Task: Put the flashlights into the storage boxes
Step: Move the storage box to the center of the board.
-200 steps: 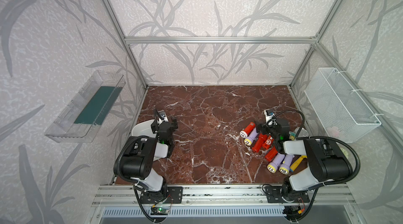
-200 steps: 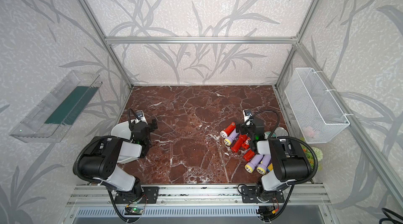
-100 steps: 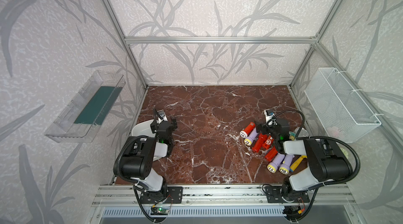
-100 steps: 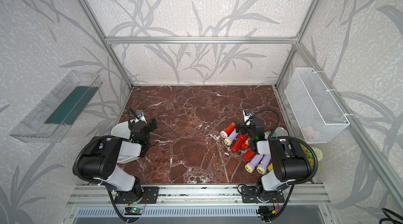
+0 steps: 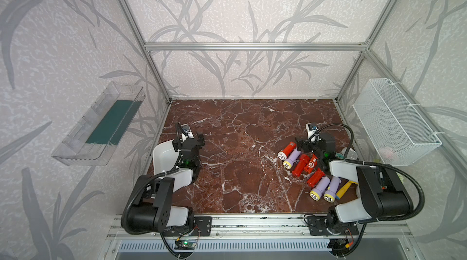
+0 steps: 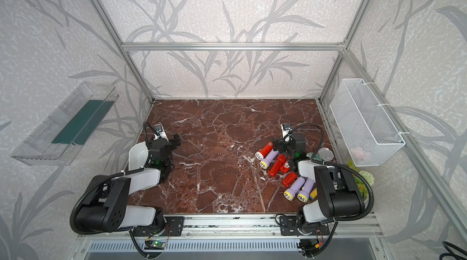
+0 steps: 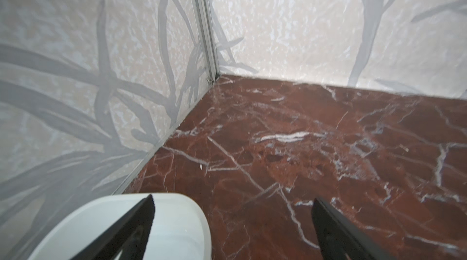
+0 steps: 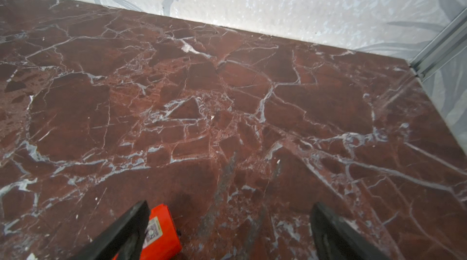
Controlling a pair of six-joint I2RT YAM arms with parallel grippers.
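Left black parallel gripper (image 7: 232,199): stands wide open, holds nothing, hangs low at the far end of the shallow white rounded plastic tray (image 5: 160,156), which lies against the left wall. Right black parallel gripper (image 8: 230,204): spread just as wide, empty, hangs over the red-brown veined marble tabletop (image 5: 240,150). Small stubby red and lavender plastic flashlights (image 5: 300,165): lie clustered on the marble at the robot's right, well apart from the tray. Orange-red flashlight body with a code sticker (image 8: 161,231): lies just beside one right finger; cannot tell whether touching.
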